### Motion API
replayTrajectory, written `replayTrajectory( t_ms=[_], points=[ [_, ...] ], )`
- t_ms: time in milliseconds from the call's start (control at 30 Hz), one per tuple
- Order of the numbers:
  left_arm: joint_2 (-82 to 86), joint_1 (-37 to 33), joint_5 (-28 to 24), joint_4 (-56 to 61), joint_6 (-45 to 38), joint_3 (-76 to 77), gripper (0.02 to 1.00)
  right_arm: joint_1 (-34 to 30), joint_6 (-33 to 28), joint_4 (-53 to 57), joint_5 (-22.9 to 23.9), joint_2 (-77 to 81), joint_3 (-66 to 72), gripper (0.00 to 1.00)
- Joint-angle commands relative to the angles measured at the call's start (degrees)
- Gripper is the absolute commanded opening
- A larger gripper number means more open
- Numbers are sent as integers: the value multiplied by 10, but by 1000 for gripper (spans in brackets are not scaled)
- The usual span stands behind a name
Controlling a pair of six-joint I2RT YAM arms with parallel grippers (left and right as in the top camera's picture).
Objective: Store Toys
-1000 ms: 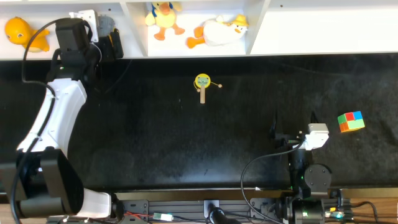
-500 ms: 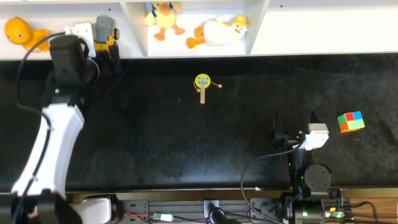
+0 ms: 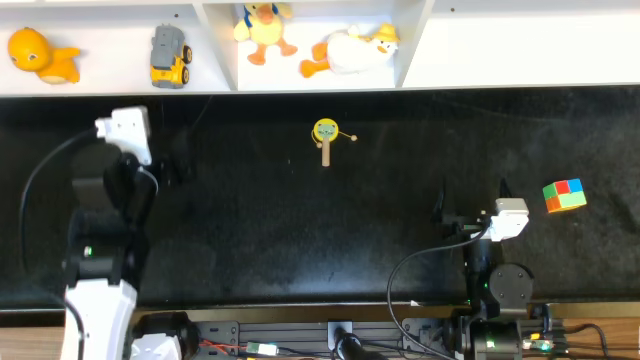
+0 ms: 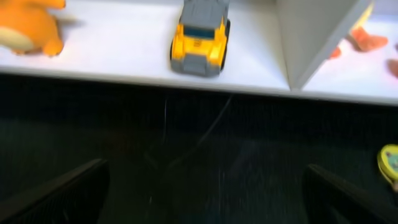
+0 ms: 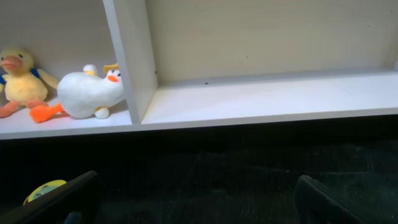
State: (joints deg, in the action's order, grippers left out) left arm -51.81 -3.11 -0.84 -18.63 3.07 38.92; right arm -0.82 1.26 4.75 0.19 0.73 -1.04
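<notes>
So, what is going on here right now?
Two robot arms are storing toys on a shelf. The left gripper is open and holds nothing, over the mat in front of the truck, which stands in the left compartment beside an orange toy. A yellow duck and a white duck are in the middle compartment. The right gripper is open too, close to its base. A rattle and a cube are on the mat, not yet stored.

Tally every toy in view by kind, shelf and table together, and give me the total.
Animal toys: 3, the orange one, the yellow duck and the white duck, all in the shelf
Toy truck: 1, in the shelf
Rattle on a stick: 1, on the table
Colour cube: 1, on the table
Total: 6
</notes>
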Motion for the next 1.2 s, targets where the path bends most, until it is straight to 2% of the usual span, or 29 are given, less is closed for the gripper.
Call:
replayTrajectory(
  t_ms=[33, 367, 500, 633, 767, 900, 1000, 1133, 1200],
  points=[
    [57, -2, -4, 1, 3, -29, 998, -3, 0, -3, -4, -5, 8, 996],
    [213, 13, -14, 290, 17, -194, 998, -3, 0, -3, -4, -5, 8, 996],
    [337, 13, 16, 364, 17, -300, 998, -3, 0, -3, -4, -5, 8, 996],
    [449, 13, 40, 337, 13, -360, 998, -3, 0, -3, -4, -5, 8, 996],
    [503, 13, 40, 280, 13, -385, 998, -3, 0, -3, -4, -5, 8, 996],
    [517, 13, 57, 202, 13, -385, 998, -3, 0, -3, -4, -5, 8, 996],
    [517, 17, 52, 137, 8, -385, 998, -3, 0, -3, -4, -5, 8, 996],
    [517, 22, 40, 138, -55, -385, 998, -3, 0, -3, -4, -5, 8, 996],
    [517, 22, 41, 139, -58, -384, 998, -3, 0, -3, -4, -5, 8, 996]
  ],
)
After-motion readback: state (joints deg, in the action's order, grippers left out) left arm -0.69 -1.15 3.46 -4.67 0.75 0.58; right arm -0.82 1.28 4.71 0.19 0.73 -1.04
